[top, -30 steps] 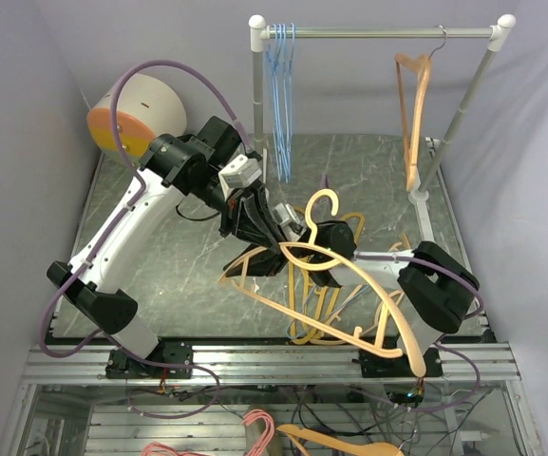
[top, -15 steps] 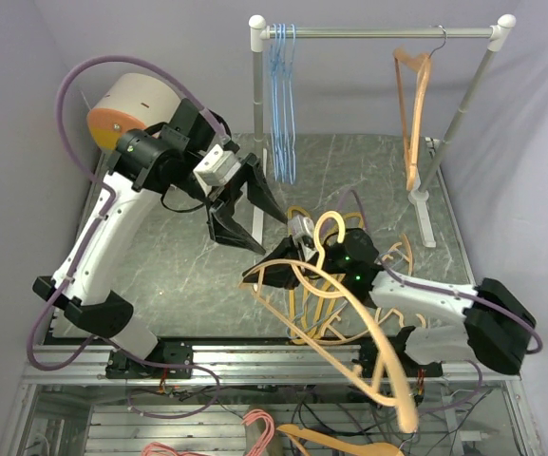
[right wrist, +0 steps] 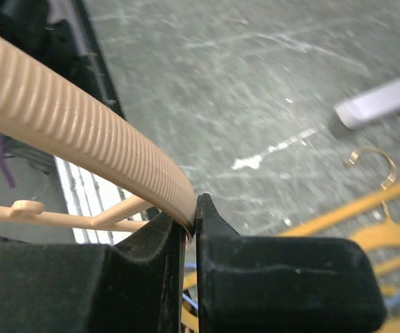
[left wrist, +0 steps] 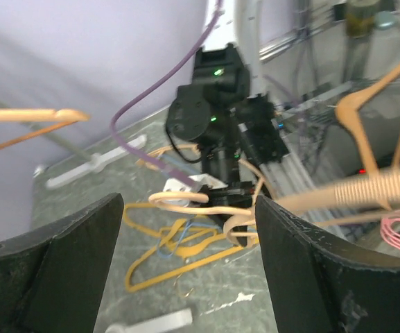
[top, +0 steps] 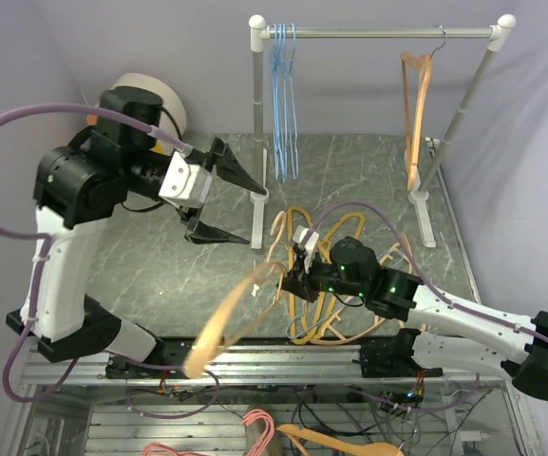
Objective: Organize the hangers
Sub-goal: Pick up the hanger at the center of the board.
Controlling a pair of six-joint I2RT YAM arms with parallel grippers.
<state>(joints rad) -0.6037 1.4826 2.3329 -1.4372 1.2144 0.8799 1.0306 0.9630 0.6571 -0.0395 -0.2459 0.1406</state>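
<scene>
Your L end effector [top: 255,217] hangs above the tabletop [top: 160,275], jaws spread wide, nothing in them. Next over, the tan hanger [top: 224,325], blurred, juts toward the near edge; your R end effector [top: 291,275] is clamped on its ribbed arm. No bins here, so the rack [top: 368,32] is the only holder: blue wire hangers [top: 281,104] bunched at its L end. Below, a pile of yellow/orange hangers [top: 326,318] lies tangled on the tabletop. At the rack's R end, one orange hanger [top: 414,114]. I'd judge you're partway: blue group looks done, tan one in hand, pile left to sort.
</scene>
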